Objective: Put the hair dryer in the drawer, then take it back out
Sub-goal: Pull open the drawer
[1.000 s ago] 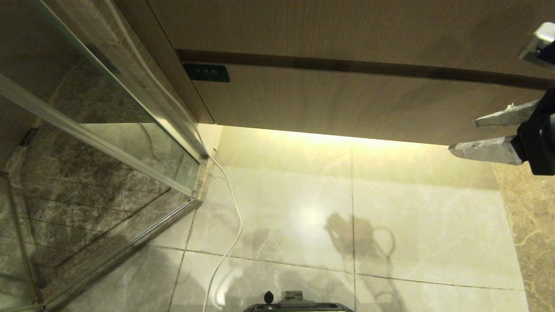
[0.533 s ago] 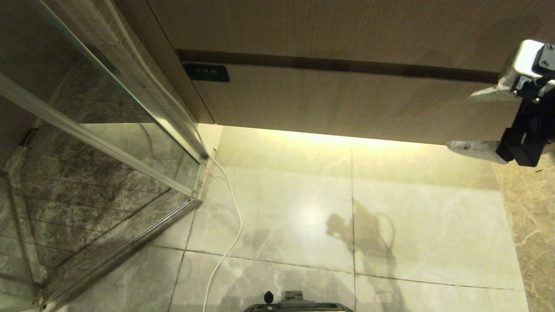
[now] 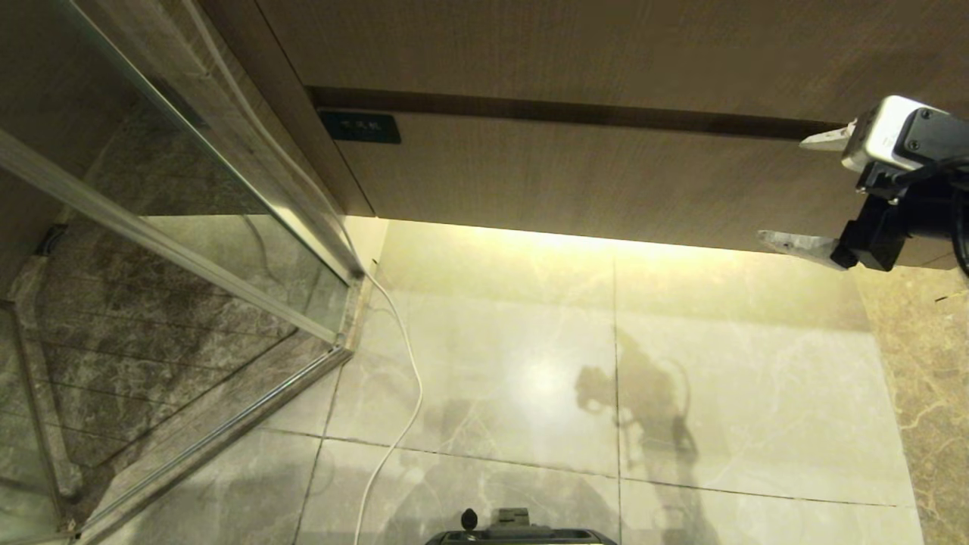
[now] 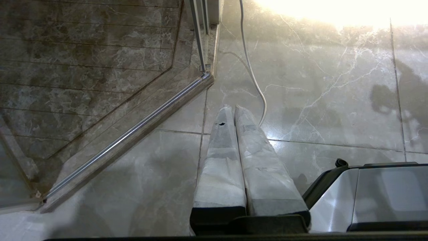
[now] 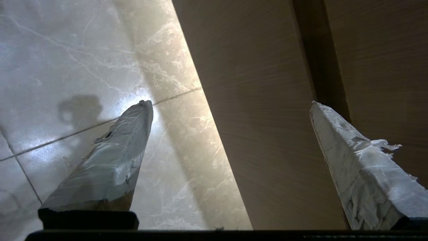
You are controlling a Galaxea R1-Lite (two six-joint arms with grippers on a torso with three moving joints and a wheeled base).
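Shower enclosure (image 3: 151, 250): glass panel with metal frame stood at far left of head view; dark marble tray behind it, detail dulled by reflections.
White cable (image 3: 405, 378): trailed over the marble floor (image 3: 530, 341) from beside the glass corner toward the robot base; neither end was visible, so what it belonged to could not be told.
Left gripper (image 4: 233, 107): parked low over the floor, seen only in its wrist view; taped fingers pressed together, clenched on nothing.
Drawer (image 3: 590, 178): closed, flush; handleless wood-grain front with small dark label plate (image 3: 359, 126) at its left end, text unreadable. Dark gap along the upper edge separated it from the taller panel (image 3: 568, 45) above.
Handling, drawer: judged stiff, smooth and flat, offering no face grip; best purchase was probably the top lip in the dark gap, or the lit underside edge. Glide resistance unknown.
Right gripper (image 3: 787, 189): at right edge of head view, just before the drawer's right end; jaws spread wide, released, empty. One fingertip sat near the upper gap, the other near the lower edge; contact could not be confirmed.
Hair dryer: not in any view; location unknown. Judged light, rigid and slippery-shelled; handle likely the safest hold, bundled cord liable to snag.
Hidden: drawer interior, right end of front behind the arm, most of both arms.
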